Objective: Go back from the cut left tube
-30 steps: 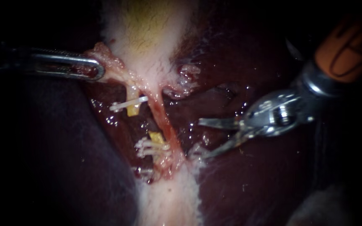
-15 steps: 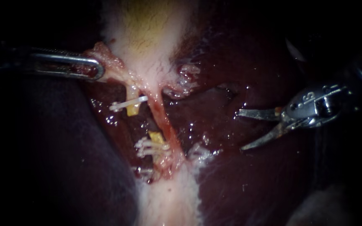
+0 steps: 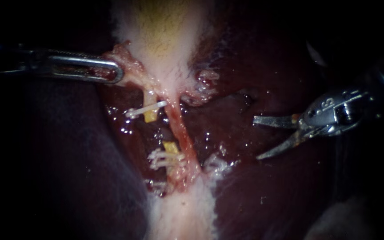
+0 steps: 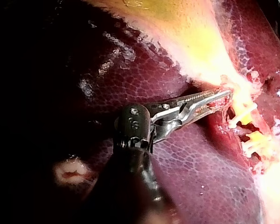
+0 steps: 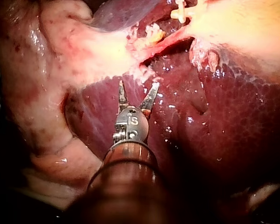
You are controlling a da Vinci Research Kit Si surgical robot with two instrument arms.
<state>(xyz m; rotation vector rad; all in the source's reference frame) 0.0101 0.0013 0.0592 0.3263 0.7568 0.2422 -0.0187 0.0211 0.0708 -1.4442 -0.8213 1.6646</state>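
The left tube is cut in two. Its upper yellow stump carries a white clip, and its lower stump carries clips. Just right of them the reddish right tube runs whole. My left instrument is shut on a pink fold of tissue at the lower end of the gallbladder. The left wrist view shows those jaws closed on the fold, beside the clips. My right instrument hangs over the liver, well right of the tubes, blades open and empty.
Dark red liver surrounds the site, wet and glistening. A pale band of tissue runs down from the tubes. In the right wrist view, pale folded tissue lies beside my right instrument's shaft.
My right instrument drew back to the right from beside the tubes, blades still open, then stayed put. My left instrument shifted slightly right, taking the held tissue and upper stump with it.
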